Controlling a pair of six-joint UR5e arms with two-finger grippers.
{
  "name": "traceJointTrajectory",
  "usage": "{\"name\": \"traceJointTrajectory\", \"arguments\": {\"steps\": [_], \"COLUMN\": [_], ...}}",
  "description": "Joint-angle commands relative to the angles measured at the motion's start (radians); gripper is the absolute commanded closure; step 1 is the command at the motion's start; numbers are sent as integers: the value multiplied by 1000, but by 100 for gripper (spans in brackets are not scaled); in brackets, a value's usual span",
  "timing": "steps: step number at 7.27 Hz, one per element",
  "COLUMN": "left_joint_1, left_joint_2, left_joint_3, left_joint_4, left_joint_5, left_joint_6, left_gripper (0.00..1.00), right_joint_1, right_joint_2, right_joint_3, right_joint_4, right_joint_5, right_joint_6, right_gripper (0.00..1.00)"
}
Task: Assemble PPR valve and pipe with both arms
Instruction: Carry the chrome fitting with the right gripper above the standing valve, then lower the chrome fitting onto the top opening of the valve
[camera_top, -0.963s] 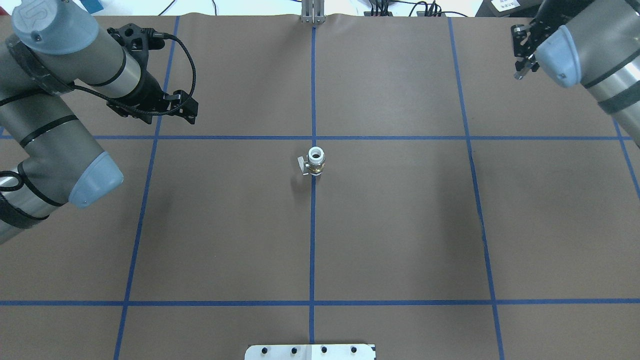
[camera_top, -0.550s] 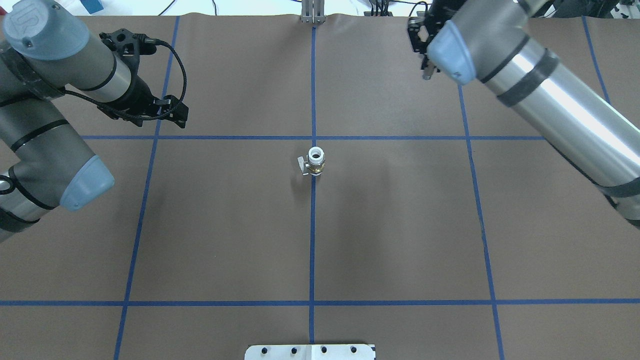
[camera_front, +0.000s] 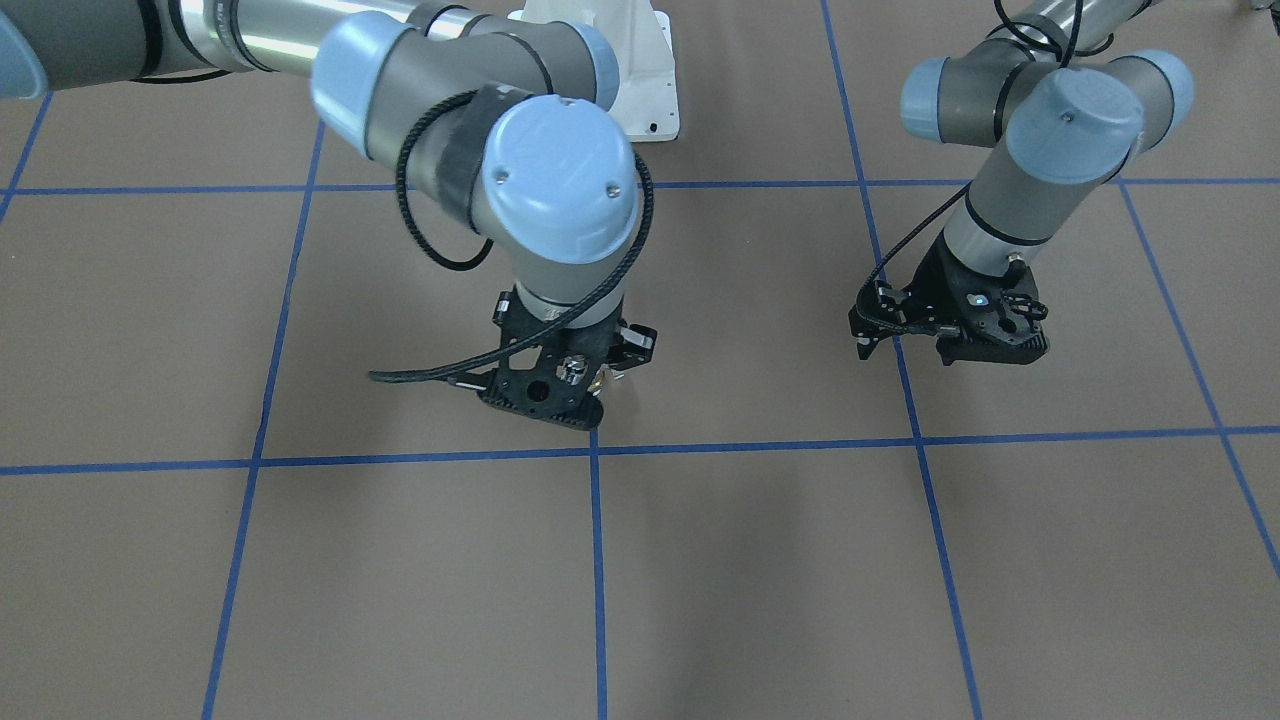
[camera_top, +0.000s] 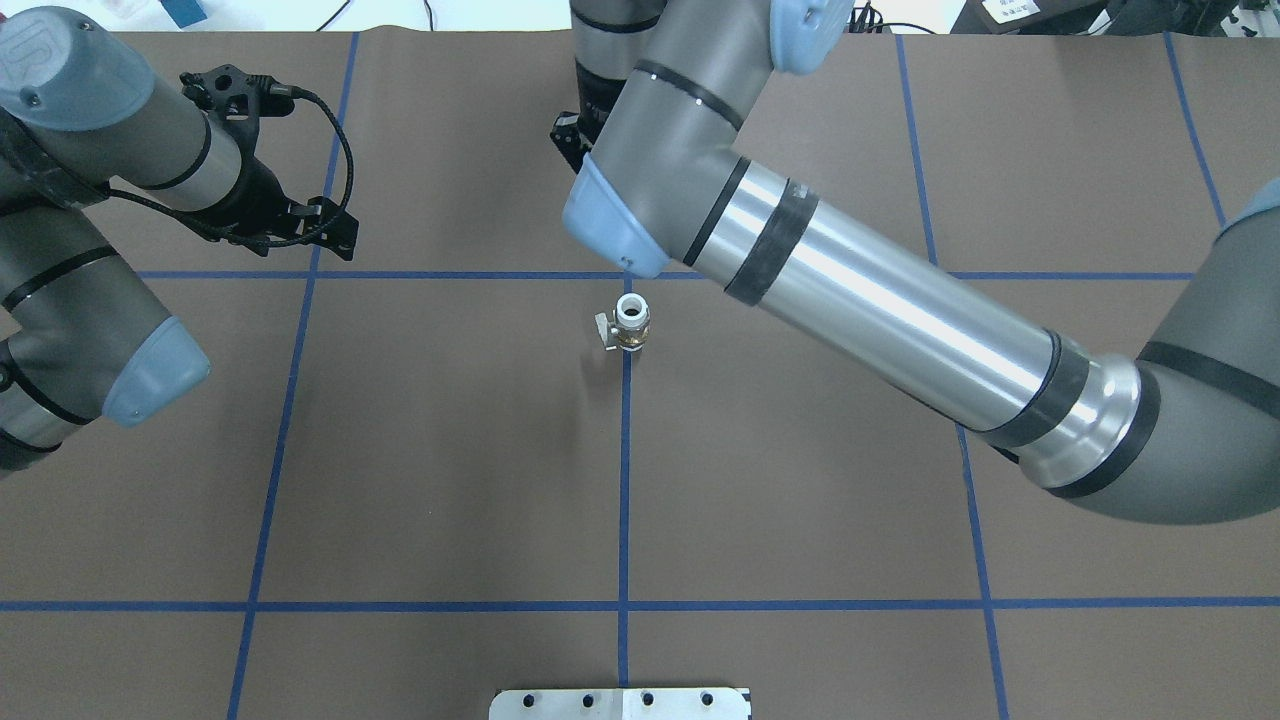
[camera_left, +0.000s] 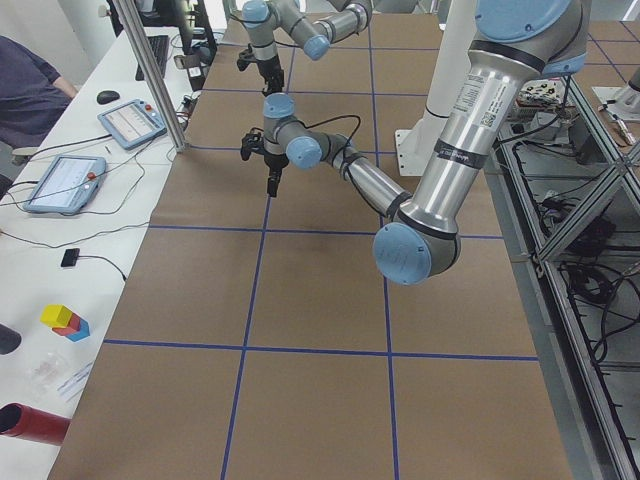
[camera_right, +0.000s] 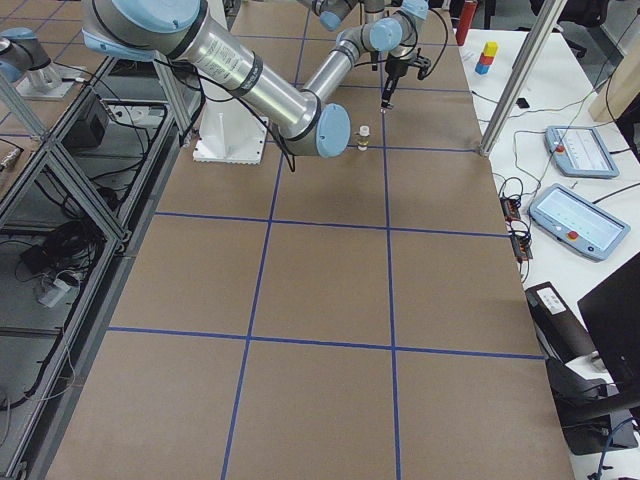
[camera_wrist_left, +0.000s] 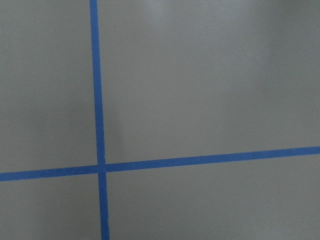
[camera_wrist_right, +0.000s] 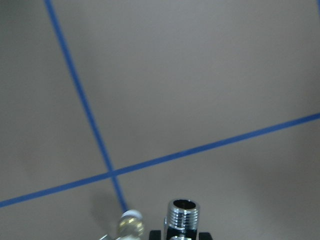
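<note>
Grips pipe (camera_wrist_right: 183, 212) in right gripper (camera_front: 573, 383) above table (camera_top: 450, 450), near upright PPR valve (camera_top: 632, 322); holds left gripper (camera_front: 905, 348) spread, empty, well apart.

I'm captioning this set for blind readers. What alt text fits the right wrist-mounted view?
A shiny chrome pipe with a threaded open end sits at bottom centre, held between black fingers. Just to its left the PPR valve peeks in at the frame edge, white and brass, over a brown table marked by two crossing blue tape lines.
</note>
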Motion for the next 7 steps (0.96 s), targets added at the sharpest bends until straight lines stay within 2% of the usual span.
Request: {"name": "traceJointTrajectory", "arguments": {"steps": [1, 7], "left_joint_1": [3, 9], "left_joint_2": [-1, -12], "left_joint_3": [2, 12], "left_joint_4": [0, 0], "left_joint_5": [1, 1], "left_joint_6": [-5, -12], "left_gripper": [0, 0], "right_joint_1": [-65, -62], "right_joint_2": [-36, -84], "right_joint_3": [-7, 24], "right_joint_4": [104, 90], "right_joint_5": [-47, -33], "right_joint_6": [72, 70], "right_gripper": [100, 100]}}
